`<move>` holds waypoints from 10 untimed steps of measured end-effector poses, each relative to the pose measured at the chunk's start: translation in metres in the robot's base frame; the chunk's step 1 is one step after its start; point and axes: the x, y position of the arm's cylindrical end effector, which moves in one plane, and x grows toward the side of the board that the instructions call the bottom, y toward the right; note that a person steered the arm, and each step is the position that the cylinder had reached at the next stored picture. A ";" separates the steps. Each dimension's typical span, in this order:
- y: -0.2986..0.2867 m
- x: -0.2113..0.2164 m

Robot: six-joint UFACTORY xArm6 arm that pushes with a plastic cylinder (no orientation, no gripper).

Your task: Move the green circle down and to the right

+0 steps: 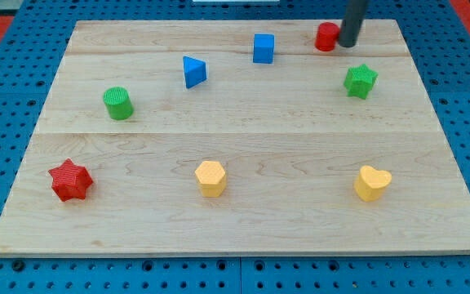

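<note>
The green circle [118,104] stands on the wooden board [243,220] at the view's left, above the middle. My tip [348,44] is at the view's top right, touching the right side of a small red block [326,37]. The tip is far to the right of the green circle and higher in the view.
A blue triangle [192,71] and a blue cube [263,48] lie between the green circle and the tip. A green star [360,81] is at the right. A red star [70,180], a yellow hexagon [210,178] and a yellow heart [371,183] lie along the bottom.
</note>
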 end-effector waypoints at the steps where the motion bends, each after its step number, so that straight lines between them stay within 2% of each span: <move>1: -0.020 0.041; 3: -0.175 0.143; 4: -0.202 0.186; 6: -0.339 0.119; 7: -0.343 0.069; 8: -0.400 0.091; 9: -0.384 0.141; 10: -0.357 0.151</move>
